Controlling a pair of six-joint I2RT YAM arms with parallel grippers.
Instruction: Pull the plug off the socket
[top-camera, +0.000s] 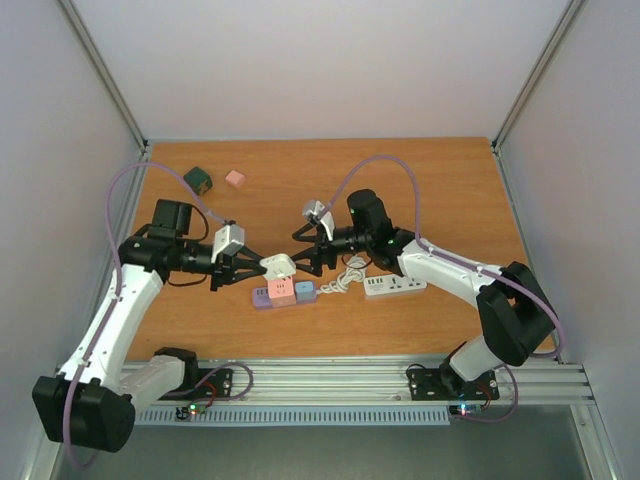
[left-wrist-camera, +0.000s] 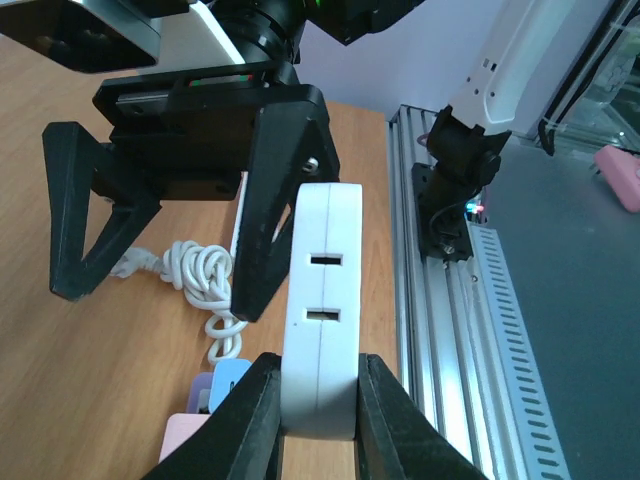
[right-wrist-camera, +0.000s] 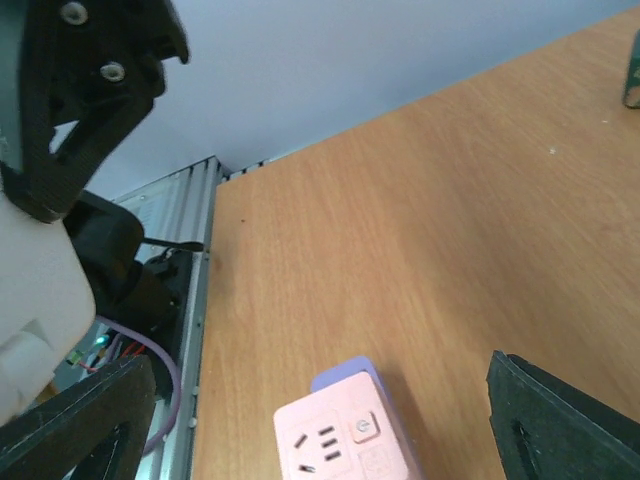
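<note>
Your left gripper (top-camera: 262, 268) is clamping the white plug (left-wrist-camera: 320, 300) and holding it in the air high above the pastel socket strip (top-camera: 283, 292), apart from it. Your right gripper (top-camera: 302, 252) is hanging spread wide, facing the plug, with one finger just beside it. A white cable (top-camera: 345, 278) is lying coiled by the strip.

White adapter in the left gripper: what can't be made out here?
Pins of the white adapter: the left wrist view shows only its slotted face.
End of the white cable: it passes behind the right gripper.
Right gripper's fingers: cut off by the right wrist view's bottom edge.
</note>
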